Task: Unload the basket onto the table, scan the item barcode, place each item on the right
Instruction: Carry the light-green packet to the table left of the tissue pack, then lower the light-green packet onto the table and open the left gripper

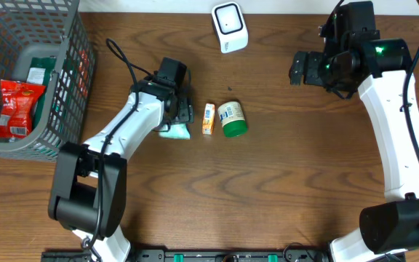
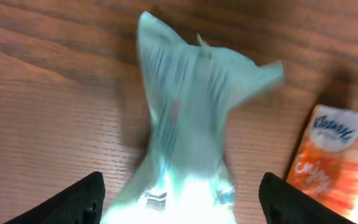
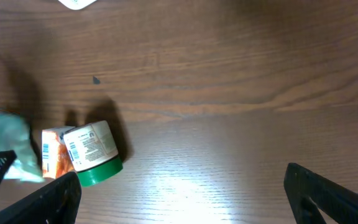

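Note that the left gripper stands with its jaws apart over the pale green packet. The packet is dropping to the table from between the fingers, unclamped. An orange pack lies just beside it, and a jar lies next to that. The scanner sits well apart, near the far edge. You will see the right gripper spread wide, holding nothing.

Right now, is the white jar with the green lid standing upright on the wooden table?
No, the white jar with the green lid lies on its side beside the small orange carton.
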You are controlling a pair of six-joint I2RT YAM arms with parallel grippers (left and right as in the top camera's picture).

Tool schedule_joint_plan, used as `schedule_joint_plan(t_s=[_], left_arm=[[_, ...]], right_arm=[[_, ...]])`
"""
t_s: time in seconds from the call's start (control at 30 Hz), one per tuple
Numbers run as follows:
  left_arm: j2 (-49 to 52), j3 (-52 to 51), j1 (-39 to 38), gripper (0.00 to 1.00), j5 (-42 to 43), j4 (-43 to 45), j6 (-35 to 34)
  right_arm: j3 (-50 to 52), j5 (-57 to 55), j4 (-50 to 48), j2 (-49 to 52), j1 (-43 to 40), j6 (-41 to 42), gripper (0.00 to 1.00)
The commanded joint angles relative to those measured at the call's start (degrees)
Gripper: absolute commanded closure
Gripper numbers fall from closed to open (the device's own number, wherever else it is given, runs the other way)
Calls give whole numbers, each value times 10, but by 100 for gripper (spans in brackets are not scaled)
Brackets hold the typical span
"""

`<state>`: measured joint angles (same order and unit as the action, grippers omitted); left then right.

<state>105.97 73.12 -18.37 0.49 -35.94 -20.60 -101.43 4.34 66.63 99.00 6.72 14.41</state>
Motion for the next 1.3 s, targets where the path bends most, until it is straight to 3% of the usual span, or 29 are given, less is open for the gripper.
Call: schedule_joint_plan(t_s=[0.0,0.03,0.07,0.17,0.2,0.23,0.8,0.87,0.9,0.97,1.13,1.27], left_arm=[[-47,35,6,21,-12,-3,-1],[-56,35,5,23,-12,-4,-1],[-62,35,5,34,-11,-5,-1],[-64,33,4,81,-11,-15,-1],[-62,31,4,91,-12,-15,-1],[-59,28,4,92,-12,-15,-1],[112,21,3,90,5,-28,-5],[118,21,5,83,5,-30,5],[116,22,7,67,5,-30,6],[100,30,12,55,5,-37,6],[22,49,17,47,5,-40,6],[-33,49,17,46,5,-27,5]], right_arm=[[-10,2,0,2,1,-5,1],[-10,2,0,2,1,-5,1],[-10,2,0,2,1,-5,1],[-10,2,0,2,1,-5,1],[-10,2,0,2,1,-5,1],[-10,2,0,2,1,-5,1],[-10,2,0,2,1,-5,1],[-10,3,0,2,1,-5,1],[-10,2,1,2,1,-5,1],[-10,3,0,2,1,-5,1],[-10,3,0,2,1,-5,1],[-10,2,0,2,1,-5,1]])
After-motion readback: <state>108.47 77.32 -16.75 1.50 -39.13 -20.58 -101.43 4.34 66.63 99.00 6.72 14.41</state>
